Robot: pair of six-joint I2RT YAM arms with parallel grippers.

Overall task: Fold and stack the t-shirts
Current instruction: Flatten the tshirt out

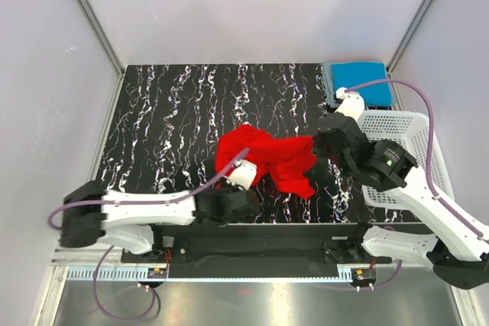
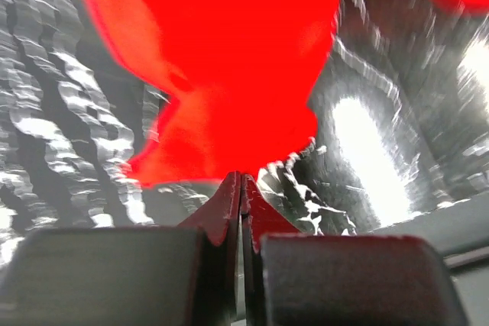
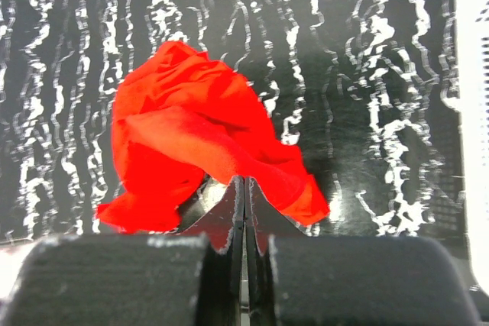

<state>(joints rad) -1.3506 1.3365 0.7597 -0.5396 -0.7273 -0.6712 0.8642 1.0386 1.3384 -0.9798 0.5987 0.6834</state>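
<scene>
The bright red t-shirt [image 1: 267,154] lies bunched in the middle of the black marbled table [image 1: 168,120]. My left gripper [image 1: 243,164] is at its near-left edge. In the left wrist view the gripper [image 2: 241,176] is shut, with the red cloth [image 2: 221,59] pinched at its tips. My right gripper [image 1: 315,145] is shut on the shirt's right side, which is pulled out towards it. In the right wrist view the gripper [image 3: 244,179] meets the red cloth [image 3: 191,135]. A folded bright blue t-shirt [image 1: 359,78] rests on a grey-blue one [image 1: 329,75] at the back right corner.
A white mesh basket [image 1: 401,131] stands at the table's right edge, beside my right arm; its wall [image 3: 475,112] shows in the right wrist view. Pale walls close in the table on three sides.
</scene>
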